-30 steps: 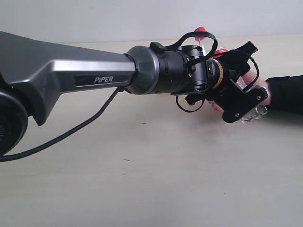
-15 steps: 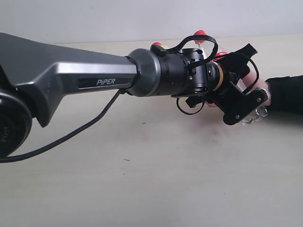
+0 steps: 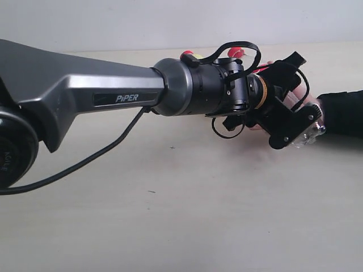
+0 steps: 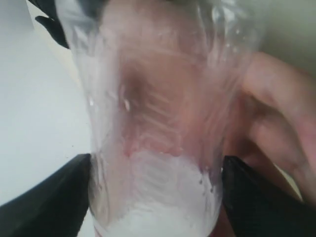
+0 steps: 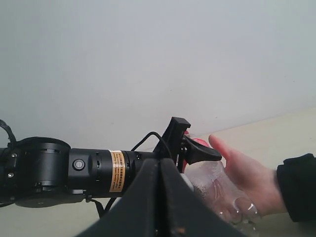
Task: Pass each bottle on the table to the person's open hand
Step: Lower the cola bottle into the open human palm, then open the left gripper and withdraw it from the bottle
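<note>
A clear bottle with red on it lies across the person's open hand point(image 3: 315, 105); its clear base point(image 3: 311, 135) shows below my left gripper point(image 3: 295, 99). In the left wrist view the bottle point(image 4: 158, 123) fills the space between my open left gripper's point(image 4: 155, 197) black fingers point(image 4: 49, 197), which flank it closely. The palm point(image 4: 276, 113) lies behind it. The right wrist view shows the person's fingers point(image 5: 247, 177) curled under the bottle point(image 5: 217, 185), with my right gripper point(image 5: 159, 197) shut on nothing. The right gripper is out of the exterior view.
My long grey left arm point(image 3: 113, 90) reaches across the pale table point(image 3: 170, 215) from the left. Behind its wrist peek a red cap over yellow point(image 3: 189, 55) and another red cap point(image 3: 235, 52). The person's dark sleeve point(image 3: 343, 110) enters from the right.
The red cap above the left wrist has dropped lower. The bottle's clear base has shifted slightly right in the hand. The left arm has barely moved.
</note>
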You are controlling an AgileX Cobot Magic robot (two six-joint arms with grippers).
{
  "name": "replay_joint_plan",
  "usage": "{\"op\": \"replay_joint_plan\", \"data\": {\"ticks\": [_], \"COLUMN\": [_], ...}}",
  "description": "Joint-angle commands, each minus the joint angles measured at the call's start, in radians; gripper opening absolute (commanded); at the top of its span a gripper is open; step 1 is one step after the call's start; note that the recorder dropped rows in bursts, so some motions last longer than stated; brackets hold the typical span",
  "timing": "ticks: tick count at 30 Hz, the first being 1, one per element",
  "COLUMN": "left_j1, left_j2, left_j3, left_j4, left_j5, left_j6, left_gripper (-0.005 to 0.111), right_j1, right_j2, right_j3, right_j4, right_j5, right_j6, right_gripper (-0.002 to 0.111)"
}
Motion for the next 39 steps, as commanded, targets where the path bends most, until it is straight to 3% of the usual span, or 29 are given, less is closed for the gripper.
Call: {"op": "replay_joint_plan", "data": {"ticks": [1, 9, 15, 33, 39], "left_j1": [0.0, 0.0, -0.002, -0.061, -0.059], "left_j2": [-0.005, -0.03, -0.067, -0.159, -0.203], "left_j3": [-0.007, -0.007, -0.007, -0.007, -0.007], "left_j4": [-0.014, -0.013, -0.013, -0.013, -0.008], "left_j5": [0.005, 0.013, 0.134, 0.295, 0.392], "left_j6": [-0.017, -0.017, -0.017, -0.025, -0.275], "left_gripper": [0.07, 0.07, 0.07, 0.07, 0.07], "right_j1": [-0.004, -0.004, -0.004, -0.004, -0.004], "right_j2": [-0.007, -0.007, -0.007, -0.007, -0.007], "right_j3": [-0.005, -0.005, -0.005, -0.005, -0.005], "right_j4": [-0.004, -0.004, -0.004, -0.004, -0.004], "right_j5": [0.0, 0.0, 0.0, 0.0, 0.0], "right_j6": [-0.009, -0.009, -0.009, -0.009, -0.009], "right_gripper": [0.0, 0.0, 0.0, 0.0, 0.0]}}
